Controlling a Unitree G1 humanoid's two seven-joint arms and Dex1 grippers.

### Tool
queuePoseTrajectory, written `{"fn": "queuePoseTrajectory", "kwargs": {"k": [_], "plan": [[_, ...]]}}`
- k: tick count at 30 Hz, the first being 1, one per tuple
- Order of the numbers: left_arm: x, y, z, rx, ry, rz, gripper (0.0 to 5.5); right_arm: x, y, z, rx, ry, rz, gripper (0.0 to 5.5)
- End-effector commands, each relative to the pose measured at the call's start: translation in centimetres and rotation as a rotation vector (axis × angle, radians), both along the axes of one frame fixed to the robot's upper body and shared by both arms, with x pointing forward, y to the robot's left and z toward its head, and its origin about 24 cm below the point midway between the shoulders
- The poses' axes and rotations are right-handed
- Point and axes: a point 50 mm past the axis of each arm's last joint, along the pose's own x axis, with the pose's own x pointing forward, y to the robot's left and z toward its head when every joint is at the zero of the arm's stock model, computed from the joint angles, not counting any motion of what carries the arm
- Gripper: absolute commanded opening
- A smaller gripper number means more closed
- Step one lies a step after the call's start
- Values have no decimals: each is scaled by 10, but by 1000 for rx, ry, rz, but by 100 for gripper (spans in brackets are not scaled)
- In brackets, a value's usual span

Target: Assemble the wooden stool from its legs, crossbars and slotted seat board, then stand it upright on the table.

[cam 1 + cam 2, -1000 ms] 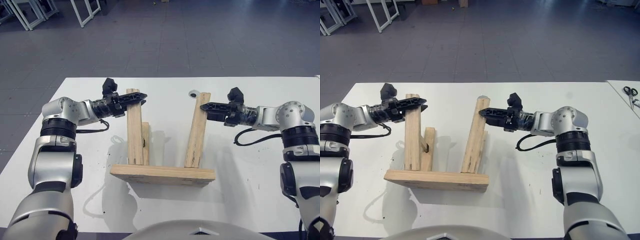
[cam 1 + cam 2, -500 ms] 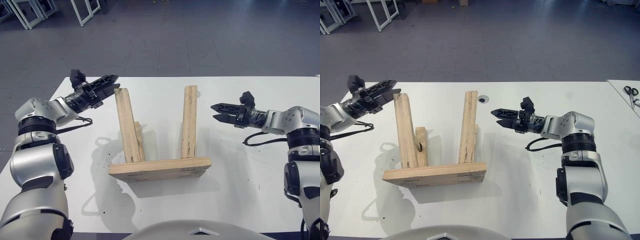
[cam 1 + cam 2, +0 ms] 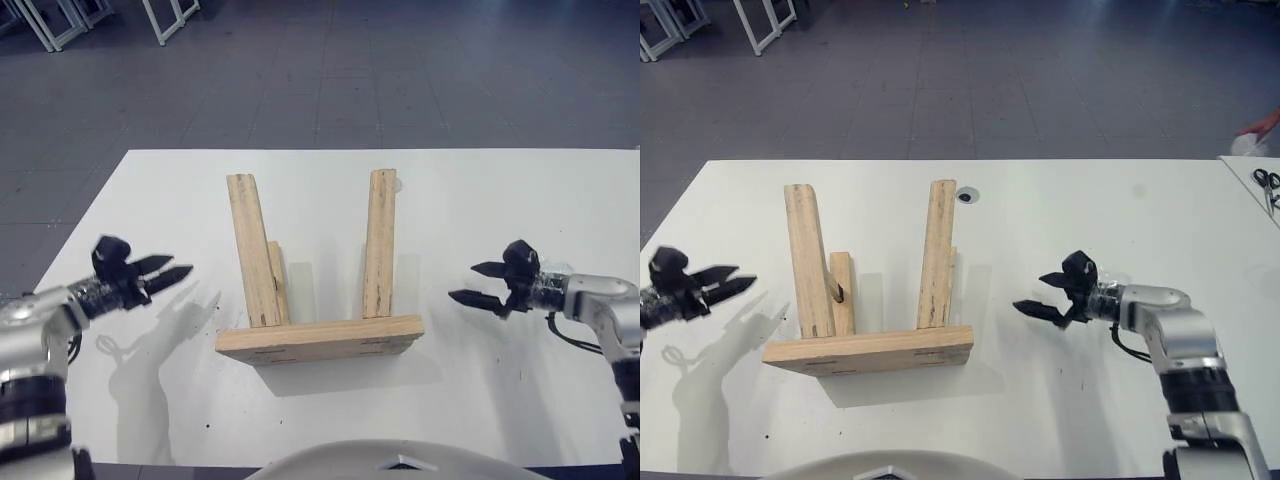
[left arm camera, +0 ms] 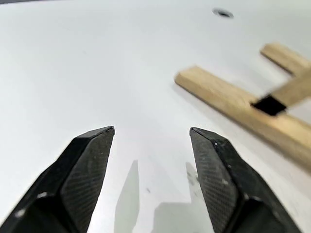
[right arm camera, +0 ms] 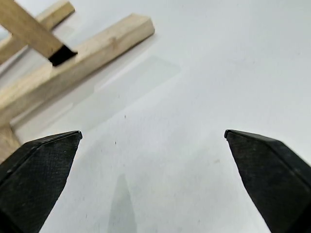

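The stool sat near the middle of the white surface, with neither arm holding it. Its seat board was the part nearest me, running left to right. Two legs ran away from the board towards the far edge. The left leg leaned slightly outward and the right leg was nearly square to the board. A shorter piece lay close against the inner side of the left leg, reaching about halfway along it. The stool was lying on its side, not standing upside down on its board.

The left fingers were low over the surface, well to the left of the stool. They pointed towards it, spread moderately, and held nothing. The right fingers were low on the opposite side, well apart from the right leg. They were opened wider and were also empty. A small round hole sat in the surface just beyond the right leg's far end.
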Motion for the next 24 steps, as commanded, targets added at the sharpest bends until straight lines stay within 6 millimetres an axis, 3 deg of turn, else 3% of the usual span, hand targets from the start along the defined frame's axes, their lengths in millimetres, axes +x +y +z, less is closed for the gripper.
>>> {"fn": "queuePoseTrajectory", "kwargs": {"k": [1,9,15,17,24], "plan": [[-49,-23,9,179,107,-391,287,-27,8,8,-142,-49,257,548],[-30,-87,17,157,-33,-543,287,-30,64,18,-40,-144,427,548],[-24,-102,11,138,-42,-556,287,-35,96,27,53,-145,488,548],[-20,-106,12,128,-57,-556,287,-38,104,27,82,-122,500,501],[-20,-109,13,97,-55,-589,182,-33,108,29,104,-133,491,376]]}}
